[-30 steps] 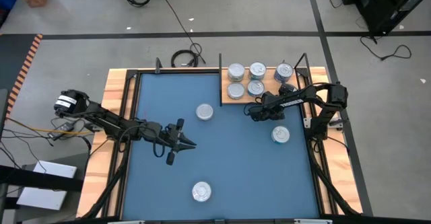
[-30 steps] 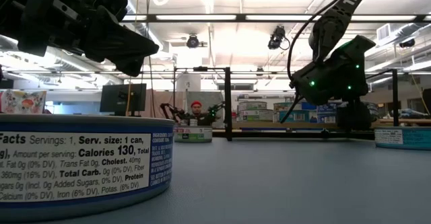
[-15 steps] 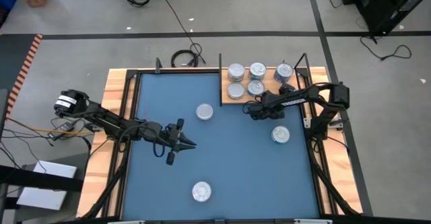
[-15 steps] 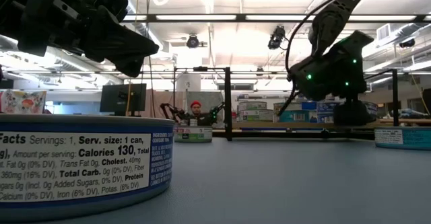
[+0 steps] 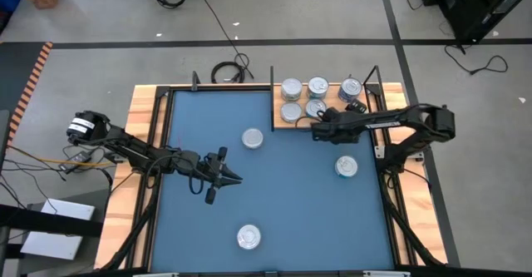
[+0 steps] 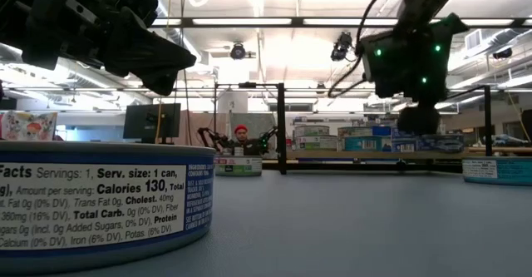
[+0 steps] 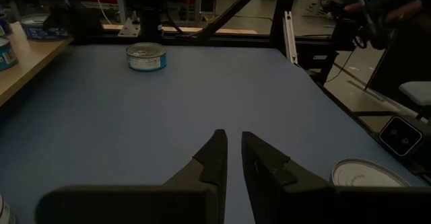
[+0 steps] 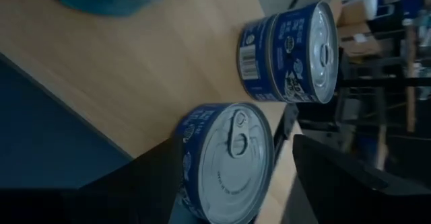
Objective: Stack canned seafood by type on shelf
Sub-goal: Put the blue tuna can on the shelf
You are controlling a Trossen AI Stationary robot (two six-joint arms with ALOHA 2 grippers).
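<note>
The shelf (image 5: 278, 120) lies at the mat's far side and carries several tins of canned seafood. My right gripper (image 5: 317, 131) hovers open at its near edge. In the right wrist view its fingers stand either side of a tin (image 8: 225, 160) that rests by its base on the board (image 8: 135, 69), and a stack of two tins (image 8: 289, 42) stands beyond. Loose tins sit on the blue mat at centre (image 5: 253, 138), right (image 5: 346, 167) and near (image 5: 248, 237). My left gripper (image 5: 224, 174) hangs over the mat's left half, fingers a narrow gap apart (image 7: 234, 146), holding nothing.
A dark frame rail (image 5: 272, 86) rises at the shelf's left end. The mat between the loose tins is bare blue. In the low view a person (image 6: 241, 136) sits far beyond the table, and the near tin (image 6: 100, 202) fills the left foreground.
My right gripper has stayed at about the same height at the shelf's near edge and has rolled and tipped; its fingers stay open. The tins on the shelf and mat have kept their places.
</note>
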